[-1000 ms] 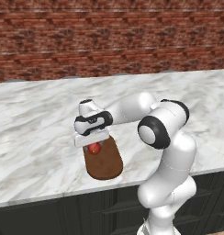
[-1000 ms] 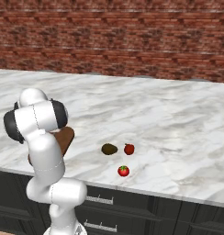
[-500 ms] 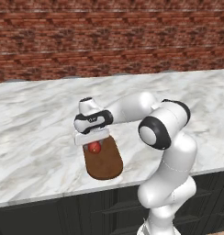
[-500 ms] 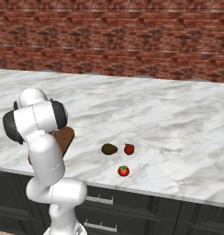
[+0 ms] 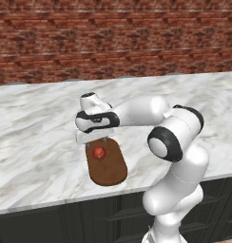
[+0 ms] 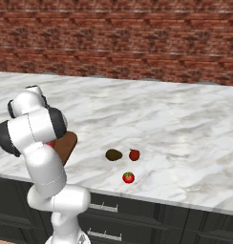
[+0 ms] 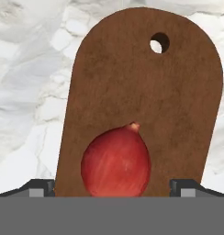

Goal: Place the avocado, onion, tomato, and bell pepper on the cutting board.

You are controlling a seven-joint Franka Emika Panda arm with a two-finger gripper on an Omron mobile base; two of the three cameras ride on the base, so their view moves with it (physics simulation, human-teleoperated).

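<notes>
Hand view looks straight down on the onion (image 7: 116, 161), a dull pinkish-red ball lying on the cutting board (image 7: 178, 101), with the board's hanging hole toward its far end. The 2 dark fingertips (image 7: 38, 188) stand well apart on either side of the onion, spread wide with nothing between them in contact; the gripper (image 7: 112, 189) has hold of nothing.

From the left base view, the gripper (image 5: 94, 140) hovers just above the near-left part of the marble counter (image 5: 37, 123), right over the far end of the cutting board (image 5: 111, 168). The onion (image 5: 99, 152) sits on the board beneath the hand, apart from the fingers.

Over in the right base view, the cutting board (image 6: 67, 143) peeks out from behind the white arm. To its right, 3 items lie on the bare counter (image 6: 175, 119): the avocado (image 6: 113, 154), dark olive, with the bell pepper (image 6: 134, 154) just beside it on the right, and the tomato (image 6: 128, 177) nearer the counter's front edge. All 3 are well apart from the board. A brick wall (image 6: 137, 43) runs behind the counter.
</notes>
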